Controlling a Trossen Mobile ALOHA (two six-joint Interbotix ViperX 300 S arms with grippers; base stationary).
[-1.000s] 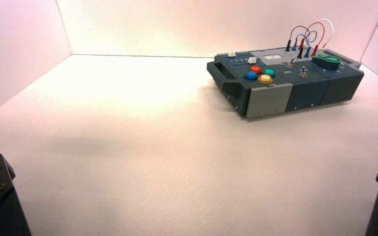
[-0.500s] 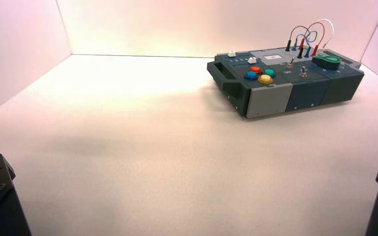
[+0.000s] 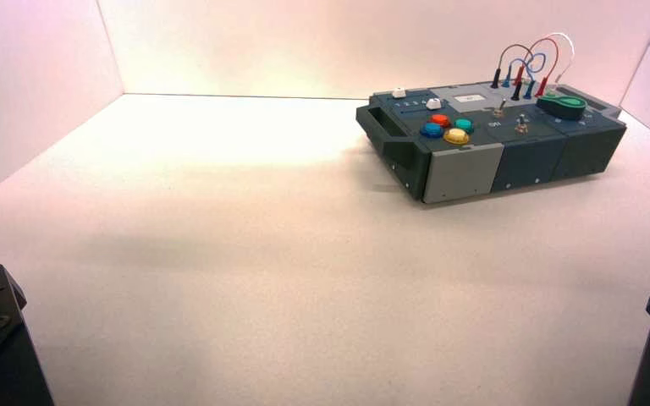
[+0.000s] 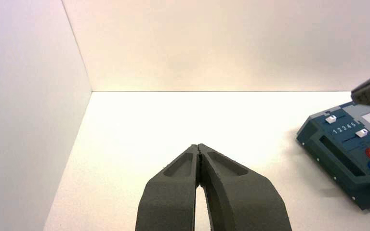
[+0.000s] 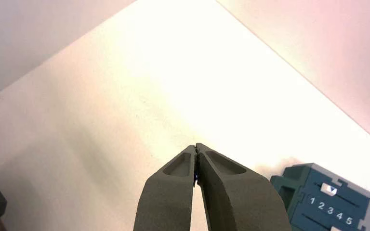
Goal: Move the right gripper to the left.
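At the bench's (image 3: 220, 254) near right corner I have the dark grey right pincer (image 5: 195, 153) parked, tips pressed together on nothing, aimed across bare white surface. That open stretch to its left gives me room to shift it. My left pincer (image 4: 199, 153) waits likewise, tips together. Well apart, far right, sits the dark teal control box (image 3: 491, 135).

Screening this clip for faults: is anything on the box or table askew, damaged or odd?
Only that the box sits turned at an angle, far right on the table. No damage shows. Both the left gripper and right gripper have fingers shut, holding nothing.
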